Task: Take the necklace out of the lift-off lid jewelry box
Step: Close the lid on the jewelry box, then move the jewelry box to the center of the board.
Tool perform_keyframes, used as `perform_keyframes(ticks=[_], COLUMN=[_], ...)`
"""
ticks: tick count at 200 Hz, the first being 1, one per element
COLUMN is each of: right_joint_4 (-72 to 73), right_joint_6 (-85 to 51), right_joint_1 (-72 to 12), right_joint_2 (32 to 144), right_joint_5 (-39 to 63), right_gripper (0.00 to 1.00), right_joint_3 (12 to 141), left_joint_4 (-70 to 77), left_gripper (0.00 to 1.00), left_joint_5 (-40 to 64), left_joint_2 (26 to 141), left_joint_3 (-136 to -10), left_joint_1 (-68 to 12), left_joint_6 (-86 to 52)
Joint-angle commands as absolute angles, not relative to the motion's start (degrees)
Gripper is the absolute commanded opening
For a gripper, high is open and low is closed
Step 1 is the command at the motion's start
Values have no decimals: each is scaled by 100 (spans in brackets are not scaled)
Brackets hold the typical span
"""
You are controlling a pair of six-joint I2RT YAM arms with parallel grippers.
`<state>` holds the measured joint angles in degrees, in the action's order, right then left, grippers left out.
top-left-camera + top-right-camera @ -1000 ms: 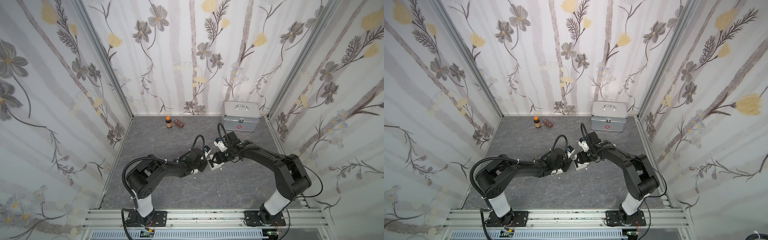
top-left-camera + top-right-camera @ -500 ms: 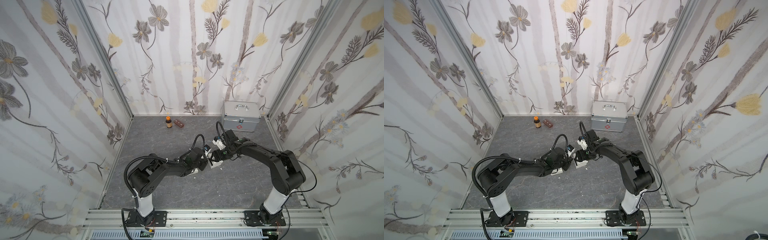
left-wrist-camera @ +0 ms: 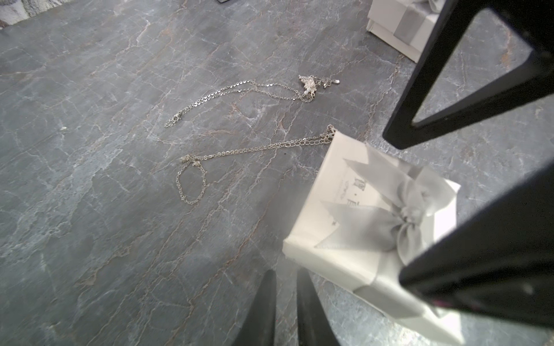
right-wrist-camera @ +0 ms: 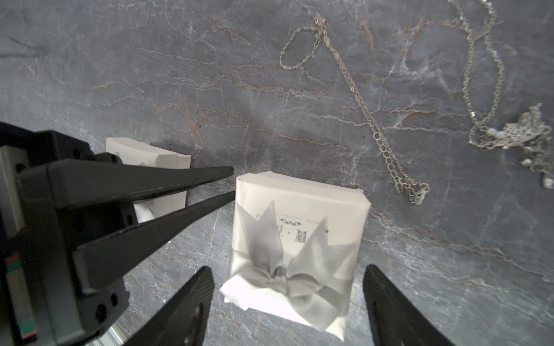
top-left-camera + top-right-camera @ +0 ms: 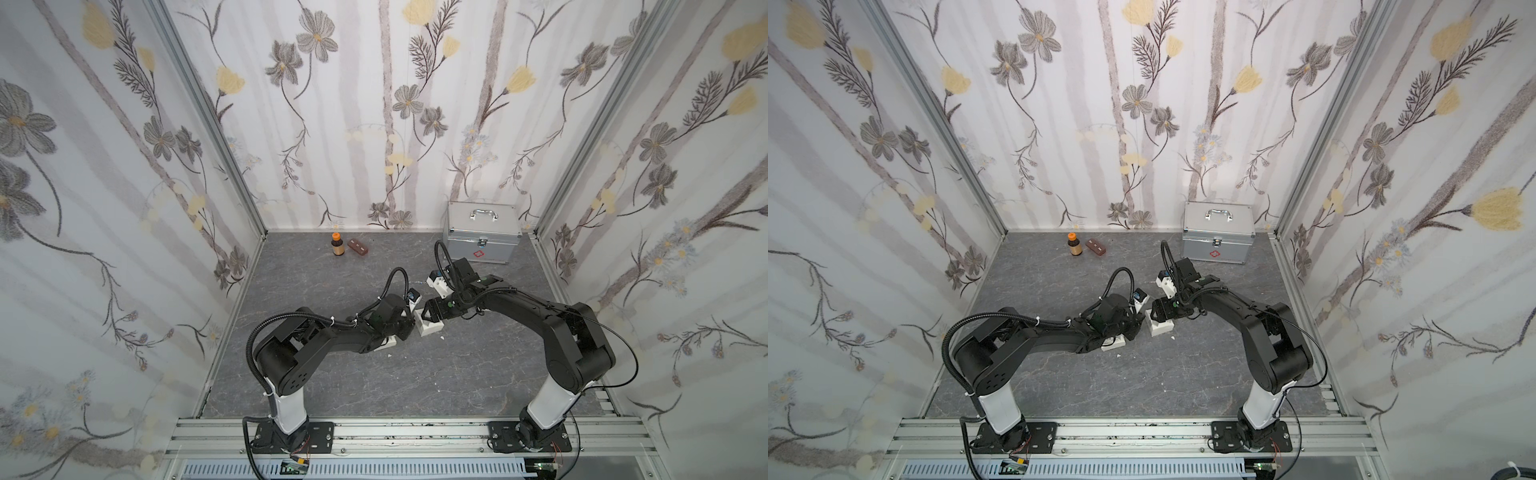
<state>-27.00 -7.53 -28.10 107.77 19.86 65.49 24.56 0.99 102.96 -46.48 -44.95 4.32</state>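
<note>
The right gripper [image 4: 287, 269] stands wide. Its black ribbed fingers sit either side of the small white cardboard jewelry box with a grey satin bow [image 4: 299, 203], clear of its walls and holding nothing. The left gripper [image 4: 233, 182] is pinched to a narrow slit and is empty, its pointed tips just beside the box's edge. The lid is on, so whatever the box holds is hidden. Two fine silvery chains lie near it on the grey marbled table [image 4: 120, 75]: a thin necklace with a butterfly charm [image 4: 359, 104] and a pendant chain [image 4: 521, 131].

The main risk, as I judge it, is that the right fingers close on lid and base together, so the whole box lifts instead of opening. The light box may also skid or tip, and the bow may foul a finger. The two grippers are close enough to collide. A sliding box could drag the butterfly charm lying beside it. A second white box [image 4: 156, 158] behind the left fingers could be knocked.
</note>
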Motion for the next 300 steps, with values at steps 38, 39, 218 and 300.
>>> perform_keyframes(ticks=[38,39,218,300], right_joint_4=[-2366,-2370,-2368,-2452], right_joint_6=[-872,-871,-1024,-1526], right_joint_1=[-2904,-2911,-3545,-3980], right_joint_2=[10772,10782,10760,11320], right_joint_5=[1635,1626,193,-220], right_gripper=[62,62,84,87], right_joint_3=[6471,6474,6576,6786], left_joint_4=[2270,2260,1628,1538], left_gripper=[16,16,24,28], left_joint_5=[-167,-167,-352,-299], left_joint_2=[9470,9442,6793,6521], left_joint_3=[-4380,-4374,-3208,-3076], left_joint_1=[-4261,-4257,-3384,-3288], left_joint_6=[265,260,-67,-97])
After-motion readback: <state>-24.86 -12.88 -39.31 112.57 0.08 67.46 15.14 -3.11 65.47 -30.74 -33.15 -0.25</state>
